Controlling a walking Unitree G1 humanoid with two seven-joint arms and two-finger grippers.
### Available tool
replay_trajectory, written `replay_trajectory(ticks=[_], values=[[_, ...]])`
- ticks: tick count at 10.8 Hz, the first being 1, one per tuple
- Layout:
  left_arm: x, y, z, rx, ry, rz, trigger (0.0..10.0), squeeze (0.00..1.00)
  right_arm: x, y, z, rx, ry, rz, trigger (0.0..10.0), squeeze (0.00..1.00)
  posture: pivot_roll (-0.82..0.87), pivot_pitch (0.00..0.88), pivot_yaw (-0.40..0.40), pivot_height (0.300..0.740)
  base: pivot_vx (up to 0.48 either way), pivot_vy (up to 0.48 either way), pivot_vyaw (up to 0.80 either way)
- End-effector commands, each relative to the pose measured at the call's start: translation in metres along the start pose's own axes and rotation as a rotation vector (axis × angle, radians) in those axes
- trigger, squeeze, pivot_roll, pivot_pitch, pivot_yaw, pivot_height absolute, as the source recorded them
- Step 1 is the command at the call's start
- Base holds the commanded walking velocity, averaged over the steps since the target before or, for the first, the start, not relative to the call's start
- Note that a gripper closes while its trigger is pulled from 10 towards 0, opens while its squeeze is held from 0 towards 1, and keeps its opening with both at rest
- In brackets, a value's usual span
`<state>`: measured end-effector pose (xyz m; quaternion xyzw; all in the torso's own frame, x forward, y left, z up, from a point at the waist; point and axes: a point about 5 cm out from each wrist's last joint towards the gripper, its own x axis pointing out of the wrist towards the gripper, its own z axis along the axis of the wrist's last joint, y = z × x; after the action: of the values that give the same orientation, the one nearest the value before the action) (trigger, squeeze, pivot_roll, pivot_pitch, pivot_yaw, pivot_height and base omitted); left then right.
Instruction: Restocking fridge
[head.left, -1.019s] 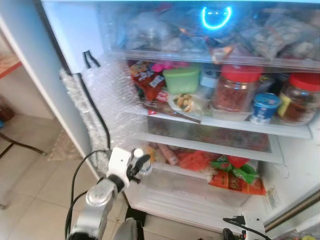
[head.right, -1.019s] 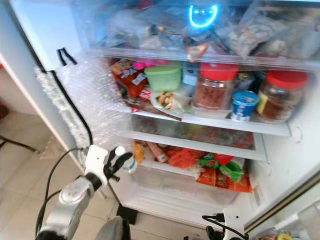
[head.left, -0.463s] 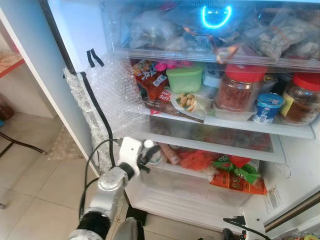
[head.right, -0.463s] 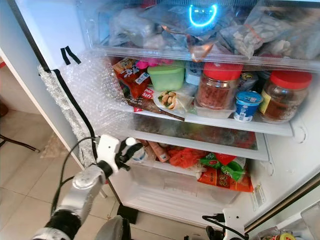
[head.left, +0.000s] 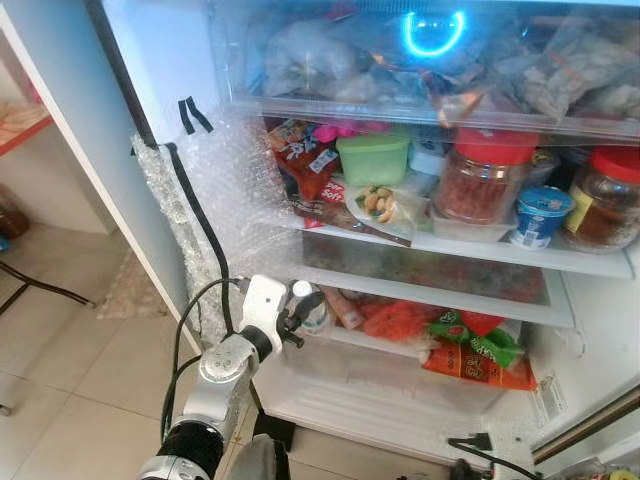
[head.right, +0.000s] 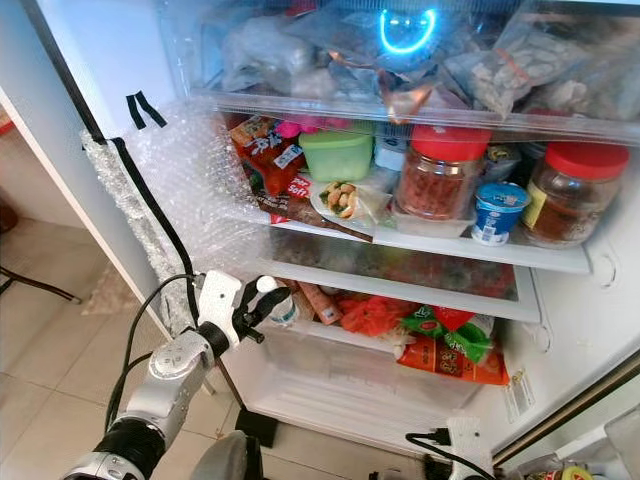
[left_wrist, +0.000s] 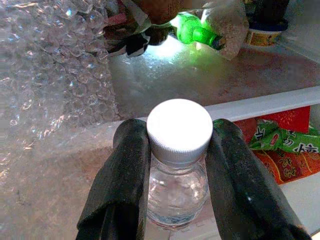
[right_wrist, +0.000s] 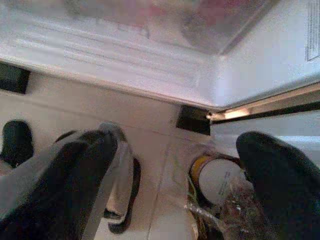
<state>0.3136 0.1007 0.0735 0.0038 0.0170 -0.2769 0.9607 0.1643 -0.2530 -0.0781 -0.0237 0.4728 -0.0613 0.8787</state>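
Item: small clear water bottle (left_wrist: 179, 165), white cap, at the left end of the fridge's lower shelf (head.left: 330, 335).
My left gripper (head.left: 304, 313): fingers clamped around its neck.
My right gripper (right_wrist: 175, 185): fingers wide apart, empty, low.
Handling: keep it upright, seat it before the red packets (head.left: 395, 320), then release.

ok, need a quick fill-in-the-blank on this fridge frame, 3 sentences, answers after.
1. The left gripper is shut on a small clear plastic bottle with a ____ screw cap.
2. The lidded light-green plastic tub sits on the shelf ____ the one the bottle is held at.
3. The two clear jars on that upper shelf have ____ lids.

Answers: white; above; red
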Motion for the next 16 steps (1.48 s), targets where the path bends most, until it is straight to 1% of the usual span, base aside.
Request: replay_trajectory(ticks=[1,3,4,6,8,11,13,15,16], values=[[-0.0016,0.0062,0.0033,0.009,-0.021,0.010,10.0,0.00,-0.0011,-0.0046,-0.0047,0.036,0.013,-0.052,10.0,0.00,-0.10,0.047,0.057,0.651,0.000,0.000,0.00],[-0.0025,0.0058,0.0025,0.013,-0.021,0.008,10.0,0.00,-0.0019,-0.0094,-0.0055,0.050,0.007,-0.154,10.0,0.00,-0.10,0.049,0.057,0.651,0.000,0.000,0.00],[-0.0024,0.0058,0.0027,0.013,-0.022,0.008,10.0,0.00,-0.0019,-0.0097,-0.0054,0.047,0.007,-0.159,10.0,0.00,-0.10,0.050,0.057,0.651,0.000,0.000,0.00],[0.0001,0.0043,0.0064,0.013,-0.034,-0.010,10.0,0.00,-0.0018,-0.0087,-0.0049,0.059,-0.001,-0.146,10.0,0.00,-0.10,0.049,0.055,0.651,0.000,0.000,0.00],[-0.0002,0.0030,0.0057,0.015,-0.030,-0.021,10.0,0.00,-0.0015,-0.0071,-0.0038,0.069,-0.011,-0.122,10.0,0.00,-0.10,0.049,0.057,0.651,0.000,0.000,0.00],[-0.0010,0.0034,0.0056,0.017,-0.031,-0.018,10.0,0.00,-0.0013,-0.0062,-0.0040,0.067,-0.007,-0.108,10.0,0.00,-0.09,0.048,0.057,0.651,0.000,0.000,-0.63],[-0.0013,0.0028,0.0055,0.023,-0.030,-0.023,10.0,0.00,-0.0012,-0.0043,-0.0038,0.071,-0.013,-0.071,10.0,0.00,-0.09,0.046,0.057,0.651,0.000,0.000,0.00],[-0.0014,0.0023,0.0059,0.037,-0.029,-0.028,10.0,0.00,-0.0013,-0.0041,-0.0040,0.078,-0.015,-0.066,10.0,0.00,-0.08,0.044,0.055,0.651,0.000,0.000,0.00],[-0.0016,0.0022,0.0059,0.040,-0.029,-0.028,10.0,0.00,-0.0013,-0.0040,-0.0040,0.072,-0.013,-0.060,10.0,0.00,-0.08,0.044,0.055,0.651,0.000,0.000,-0.52]])
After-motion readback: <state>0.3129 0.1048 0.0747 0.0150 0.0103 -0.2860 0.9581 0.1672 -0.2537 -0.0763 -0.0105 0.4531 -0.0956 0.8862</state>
